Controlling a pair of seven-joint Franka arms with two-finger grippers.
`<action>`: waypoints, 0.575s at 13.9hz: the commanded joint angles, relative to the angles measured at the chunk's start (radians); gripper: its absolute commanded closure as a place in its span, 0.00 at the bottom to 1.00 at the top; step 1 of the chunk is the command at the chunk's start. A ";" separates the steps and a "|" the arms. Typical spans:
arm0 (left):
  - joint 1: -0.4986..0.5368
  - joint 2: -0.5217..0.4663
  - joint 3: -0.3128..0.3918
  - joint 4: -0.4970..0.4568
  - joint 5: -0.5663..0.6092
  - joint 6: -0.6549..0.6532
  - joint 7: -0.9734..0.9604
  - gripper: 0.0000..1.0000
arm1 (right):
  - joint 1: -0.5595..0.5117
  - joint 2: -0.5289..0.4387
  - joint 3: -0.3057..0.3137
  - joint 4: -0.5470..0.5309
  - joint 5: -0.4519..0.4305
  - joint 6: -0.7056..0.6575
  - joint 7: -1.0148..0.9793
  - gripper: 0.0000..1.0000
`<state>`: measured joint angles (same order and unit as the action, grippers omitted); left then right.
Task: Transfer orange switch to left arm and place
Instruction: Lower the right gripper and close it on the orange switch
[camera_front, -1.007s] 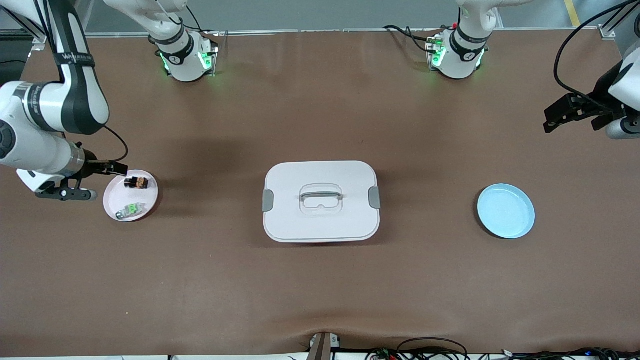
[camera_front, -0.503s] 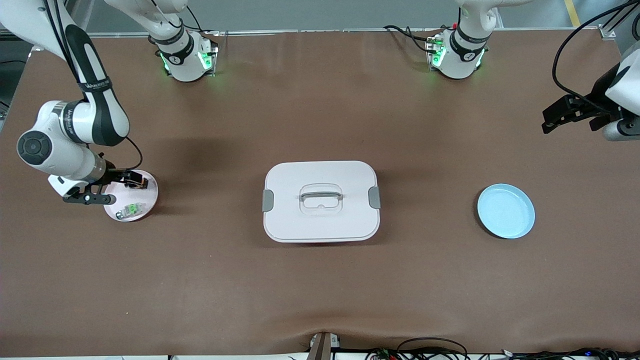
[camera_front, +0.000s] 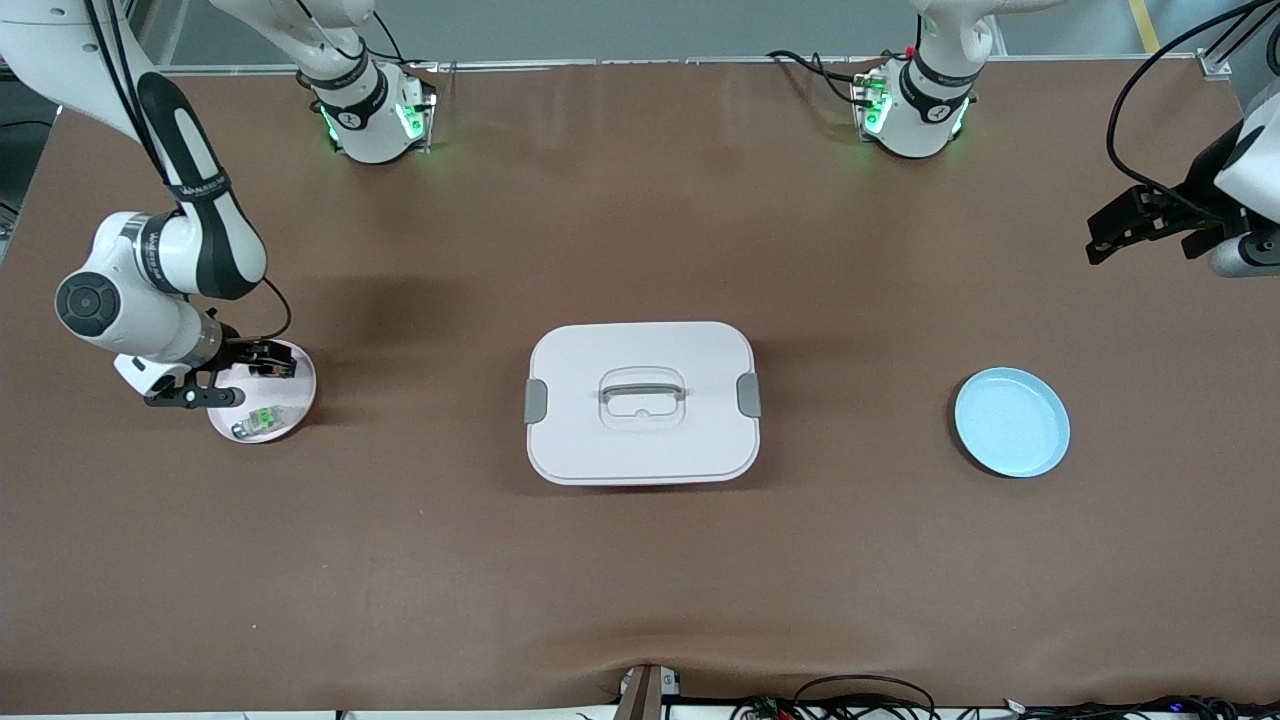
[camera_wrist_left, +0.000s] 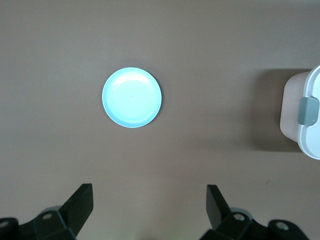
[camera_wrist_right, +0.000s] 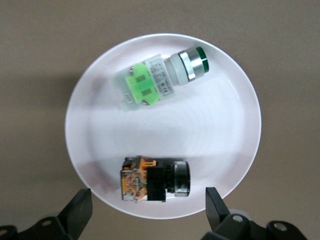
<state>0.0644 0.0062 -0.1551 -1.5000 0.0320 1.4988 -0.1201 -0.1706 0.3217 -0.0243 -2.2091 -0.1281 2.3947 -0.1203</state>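
The orange switch (camera_wrist_right: 154, 180), black with an orange end, lies on its side on a pink plate (camera_wrist_right: 165, 135) at the right arm's end of the table. My right gripper (camera_wrist_right: 149, 210) is open and hangs just above it, with a finger off each end of the switch and touching nothing. In the front view my right gripper (camera_front: 262, 362) covers most of the switch (camera_front: 280, 368). The white box (camera_front: 641, 402) stands at the table's middle. My left gripper (camera_front: 1110, 232) waits open and empty, high over the left arm's end of the table.
A green-and-grey switch (camera_wrist_right: 160, 80) lies on the same pink plate (camera_front: 290, 405), nearer to the front camera than the orange one. An empty light blue plate (camera_front: 1011, 421) sits toward the left arm's end; the left wrist view shows it (camera_wrist_left: 132, 97) and the box's edge (camera_wrist_left: 302, 112).
My right arm has lowered its open gripper over the orange switch on the pink plate. The left arm has barely moved.
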 joint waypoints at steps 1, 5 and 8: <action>0.009 -0.012 0.000 -0.009 -0.015 0.001 0.019 0.00 | -0.033 0.013 0.014 -0.012 -0.022 0.026 -0.028 0.00; 0.009 -0.008 0.000 -0.009 -0.009 0.011 0.019 0.00 | -0.033 0.054 0.014 -0.014 -0.022 0.079 -0.028 0.00; 0.009 -0.008 0.000 -0.009 -0.012 0.026 0.019 0.00 | -0.030 0.071 0.014 -0.014 -0.022 0.104 -0.030 0.00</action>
<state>0.0663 0.0071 -0.1537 -1.5019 0.0320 1.5074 -0.1201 -0.1887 0.3870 -0.0210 -2.2189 -0.1309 2.4825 -0.1466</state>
